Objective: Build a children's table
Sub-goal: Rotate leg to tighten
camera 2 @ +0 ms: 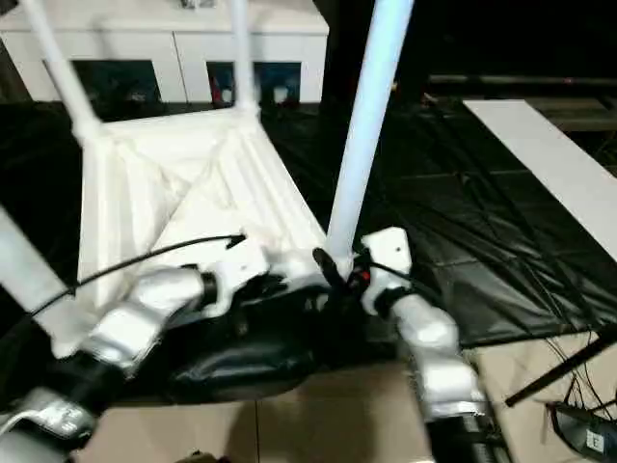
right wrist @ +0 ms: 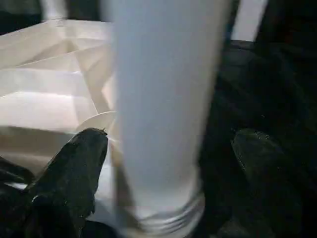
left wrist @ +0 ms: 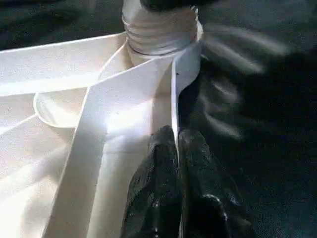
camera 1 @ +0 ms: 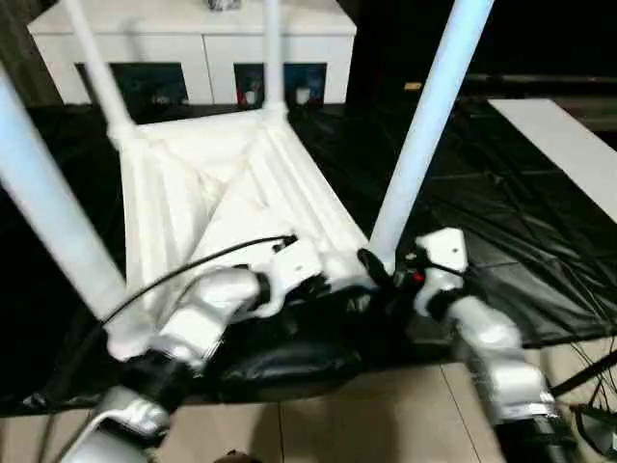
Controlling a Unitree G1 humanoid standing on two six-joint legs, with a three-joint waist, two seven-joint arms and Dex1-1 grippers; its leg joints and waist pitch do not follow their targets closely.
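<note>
4 legs [camera 1: 424, 125] stand up from the upturned tabletop [camera 1: 231, 193], fencing its corners; ribs clutter the middle. Right gripper [right wrist: 163, 163] straddles near-right leg, gaps either side. Open black sheet [camera 1: 521, 222] to the right, cabinet [camera 1: 202, 48] blocks behind

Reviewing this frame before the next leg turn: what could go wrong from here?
1. The right gripper stands open around the near-right leg; if that leg isn't fully screwed in, it could lean or wobble.
2. The left gripper is shut on the thin tabletop rim; it could slip off.
3. The left arm's cable could snag a leg.
</note>
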